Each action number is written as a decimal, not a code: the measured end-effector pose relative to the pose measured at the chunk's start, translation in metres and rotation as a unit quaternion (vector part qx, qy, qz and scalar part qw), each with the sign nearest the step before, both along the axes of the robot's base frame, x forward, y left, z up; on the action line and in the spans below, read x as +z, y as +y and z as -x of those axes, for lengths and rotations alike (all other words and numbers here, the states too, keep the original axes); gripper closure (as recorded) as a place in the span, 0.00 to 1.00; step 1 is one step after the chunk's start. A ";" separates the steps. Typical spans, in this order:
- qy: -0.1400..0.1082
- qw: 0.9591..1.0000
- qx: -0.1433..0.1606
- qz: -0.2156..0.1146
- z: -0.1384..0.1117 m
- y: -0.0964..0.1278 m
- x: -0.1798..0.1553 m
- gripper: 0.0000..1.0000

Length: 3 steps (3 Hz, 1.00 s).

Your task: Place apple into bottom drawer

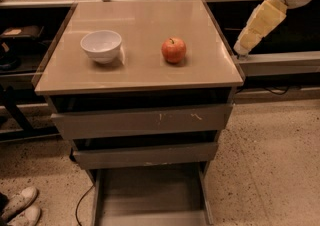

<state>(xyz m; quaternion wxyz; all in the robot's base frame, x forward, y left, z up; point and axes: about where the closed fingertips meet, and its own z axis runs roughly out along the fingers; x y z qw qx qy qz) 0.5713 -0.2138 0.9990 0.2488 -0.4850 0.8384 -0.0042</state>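
The red-orange apple (173,50) sits on the tan cabinet top (150,15), right of the middle. The bottom drawer (150,192) is pulled out below, its flat grey floor bare. My gripper (251,35), yellow-padded under a white wrist, hangs in the air at the upper right, just past the cabinet top's right edge and right of the apple. It touches nothing and holds nothing that I can see.
A white bowl (101,46) stands left of the apple. The scratched top drawer front (142,120) and middle drawer front (145,155) stick out slightly. White shoes (20,207) and a cable (81,205) lie on the floor at the lower left. Dark shelving runs behind.
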 end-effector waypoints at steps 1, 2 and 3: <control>0.011 0.999 -0.022 -0.034 -0.046 0.006 -0.017 0.00; 0.011 0.999 -0.024 -0.037 -0.054 0.005 -0.020 0.00; 0.010 0.999 -0.011 -0.046 -0.058 0.019 -0.030 0.00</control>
